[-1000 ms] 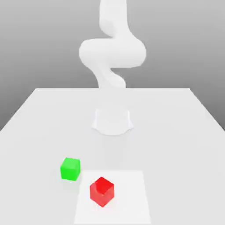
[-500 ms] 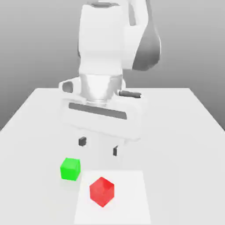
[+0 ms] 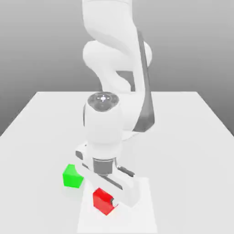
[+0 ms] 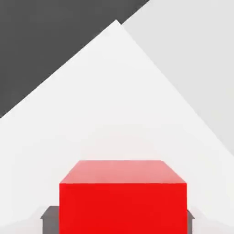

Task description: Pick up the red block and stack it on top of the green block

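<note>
The white robot arm (image 3: 114, 68) bends down over the near part of the flat white table (image 3: 192, 132), its hand pointing straight down. The claw (image 3: 107, 201) sits low at the small glossy red cube (image 3: 101, 201), which rests on a brighter white square patch (image 3: 141, 215) of the table, near that patch's middle, a little towards the exterior view's left. In the exterior view the hand's body covers the cube's top, and a dark fingertip (image 3: 112, 201) touches the cube's side on the exterior view's right. In the hand view the red cube (image 4: 123, 201) stands close to the lens with a dark finger pad (image 4: 49, 218) against one flank and a sliver of the other pad at the opposite flank, so the claw is clenched on the red cube. The cube appears to sit on the table. The small glossy green cube (image 3: 71, 176) stands on the table just beside the red one, towards the exterior view's left and a little farther back, apart from it and partly overlapped by the hand.
</note>
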You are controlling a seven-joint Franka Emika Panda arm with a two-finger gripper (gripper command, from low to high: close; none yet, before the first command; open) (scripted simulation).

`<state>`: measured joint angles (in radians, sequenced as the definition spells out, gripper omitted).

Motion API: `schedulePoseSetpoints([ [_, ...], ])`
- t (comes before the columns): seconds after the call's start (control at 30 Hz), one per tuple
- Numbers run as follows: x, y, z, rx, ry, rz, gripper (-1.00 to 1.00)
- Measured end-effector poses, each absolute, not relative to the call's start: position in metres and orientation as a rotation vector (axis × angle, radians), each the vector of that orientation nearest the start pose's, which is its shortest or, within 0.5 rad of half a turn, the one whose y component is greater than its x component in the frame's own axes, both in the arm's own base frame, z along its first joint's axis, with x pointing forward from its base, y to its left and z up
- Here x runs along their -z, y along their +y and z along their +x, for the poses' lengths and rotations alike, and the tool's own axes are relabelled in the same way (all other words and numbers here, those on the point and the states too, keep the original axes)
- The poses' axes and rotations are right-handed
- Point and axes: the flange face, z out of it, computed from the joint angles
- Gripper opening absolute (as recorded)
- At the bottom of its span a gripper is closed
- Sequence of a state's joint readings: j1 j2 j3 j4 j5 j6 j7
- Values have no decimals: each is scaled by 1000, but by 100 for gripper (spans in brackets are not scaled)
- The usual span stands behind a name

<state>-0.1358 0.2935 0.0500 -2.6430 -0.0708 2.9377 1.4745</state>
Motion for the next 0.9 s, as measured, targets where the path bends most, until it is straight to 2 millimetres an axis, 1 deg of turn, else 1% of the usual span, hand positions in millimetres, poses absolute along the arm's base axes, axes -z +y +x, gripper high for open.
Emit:
schedulePoseSetpoints([
  [0.03, -148, -29, 417, 2, 2133, -2305, -100],
  [0.07, -155, -30, 417, 2, 2133, -2304, -100],
  [0.2, -195, -30, 417, 2, 2134, -2304, -100],
  [0.23, -204, -34, 414, 4, 2135, -2307, -100],
  [0.27, -212, -51, 406, 9, 2153, -2296, -100],
  [0.3, -218, -62, 397, 13, 2152, -2304, -100],
  [0.37, -228, -91, 375, 18, 2165, -2300, -100],
  [0.5, -243, -126, 327, 9, 2133, -2323, -100],
  [0.53, -244, -133, 316, 4, 2126, -2321, -100],
  [0.57, -240, -136, 311, 0, 2121, -2320, -100],
  [0.63, -227, -138, 308, -3, 2114, -2317, -100],
  [0.77, -193, -138, 306, -2, 2113, -2319, -100],
  [0.8, -185, -138, 306, -1, 2114, -2321, 100],
  [0.9, -185, -137, 306, -1, 2109, -2325, 100],
])
